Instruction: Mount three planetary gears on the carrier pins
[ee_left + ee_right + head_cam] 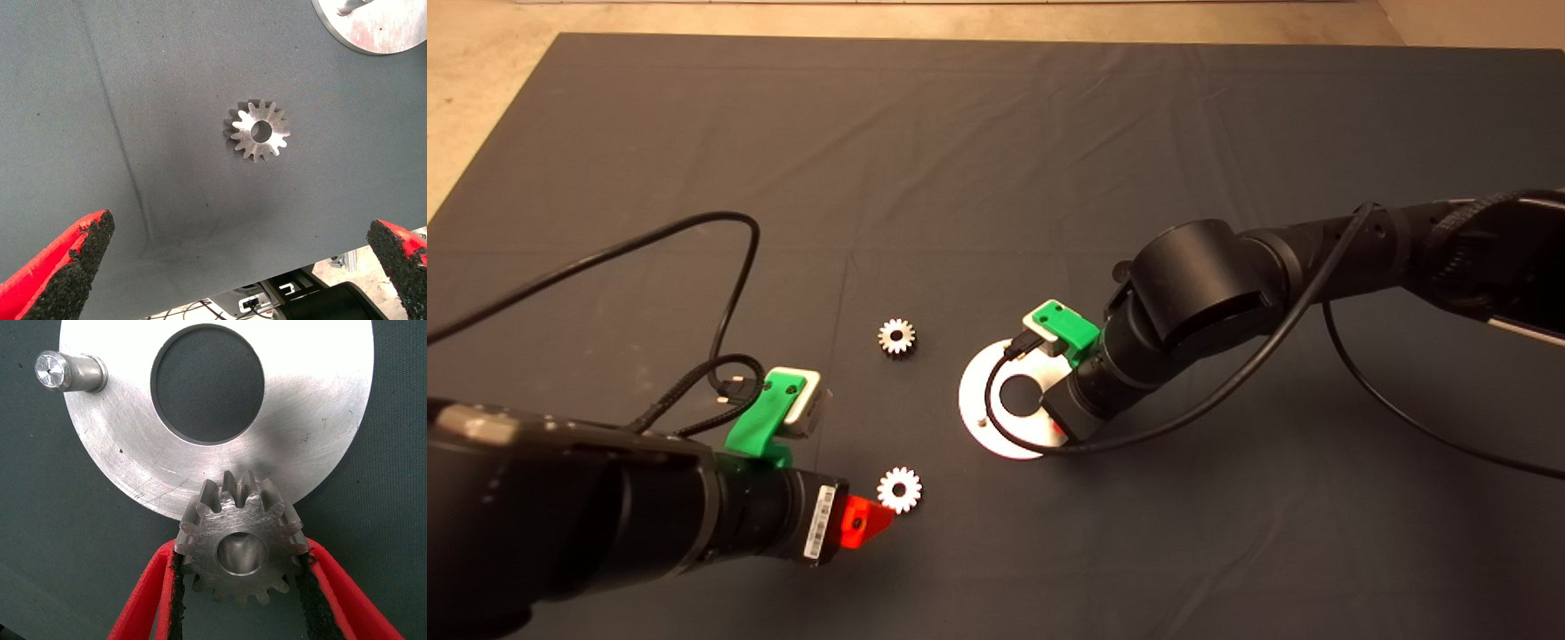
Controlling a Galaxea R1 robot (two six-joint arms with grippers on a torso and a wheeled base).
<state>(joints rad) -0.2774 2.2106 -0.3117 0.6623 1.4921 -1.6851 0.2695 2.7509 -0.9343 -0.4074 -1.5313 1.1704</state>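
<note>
The silver-white disc (pixel 978 391) lies on the mat right of centre. My right gripper (pixel 240 550) hangs over the disc (pixel 313 420) and is shut on a planetary gear (pixel 240 543), held flat above the disc's rim. One carrier pin (pixel 67 372) stands free on the left side of the disc. The other pins are hidden. Two more gears lie flat on the mat, one (pixel 896 336) left of the disc and one (pixel 899 489) nearer the front. My left gripper (pixel 876 516) is open just short of that front gear (pixel 257 130), fingers (pixel 67 267) spread wide.
Black cables (pixel 1369 391) loop over the mat (pixel 996 178) behind the left arm (pixel 729 267) and under the right arm. The right wrist (pixel 1192 284) covers the disc's right half in the head view. Bare floor (pixel 480 62) shows beyond the mat's far left edge.
</note>
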